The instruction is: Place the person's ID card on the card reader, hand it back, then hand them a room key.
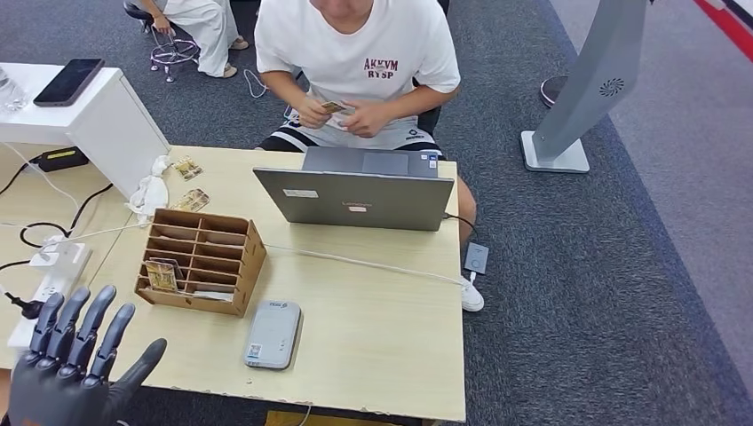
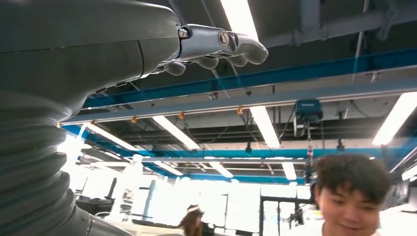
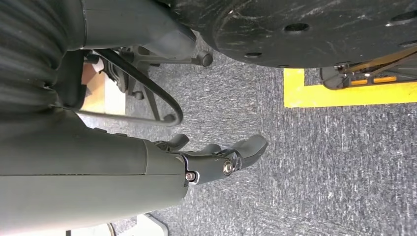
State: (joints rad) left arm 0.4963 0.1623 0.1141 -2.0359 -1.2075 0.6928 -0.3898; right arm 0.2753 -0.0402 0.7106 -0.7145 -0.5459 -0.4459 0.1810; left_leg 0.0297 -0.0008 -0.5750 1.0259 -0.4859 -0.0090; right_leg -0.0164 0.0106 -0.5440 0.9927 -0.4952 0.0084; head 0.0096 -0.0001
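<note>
The left robot hand [image 1: 75,359] is raised at the near left corner of the bench [image 1: 382,319], fingers spread wide and holding nothing, palm turned forward and fingers tilted up to judge by its wrist camera looking at ceiling lights. The right robot hand [image 3: 216,157] hangs low beside the robot over grey carpet, its fingers loosely apart and empty. The ID card [image 1: 334,107] is not yet on offer: the person [image 1: 360,53] seated at the far side holds it in both hands above their lap, behind the open laptop [image 1: 360,197]. The card reader [image 1: 273,334] lies flat near the front edge, just right of the wooden organizer [image 1: 201,260], which holds a card [image 1: 161,275] in a lower slot (probably a room key, though too small to be sure). The task looks barely begun. The chief risk is the handover itself: the laptop stands between the person and the waiting hand, so a reach across could knock its lid or snag the white cable [image 1: 355,262] trailing over the bench. A thin, slick card passed onto thick fingers may also slip before they close, dropping to the bench or floor. Reaching the reader afterwards means passing close by the organizer, which a stray finger could nudge.
</note>
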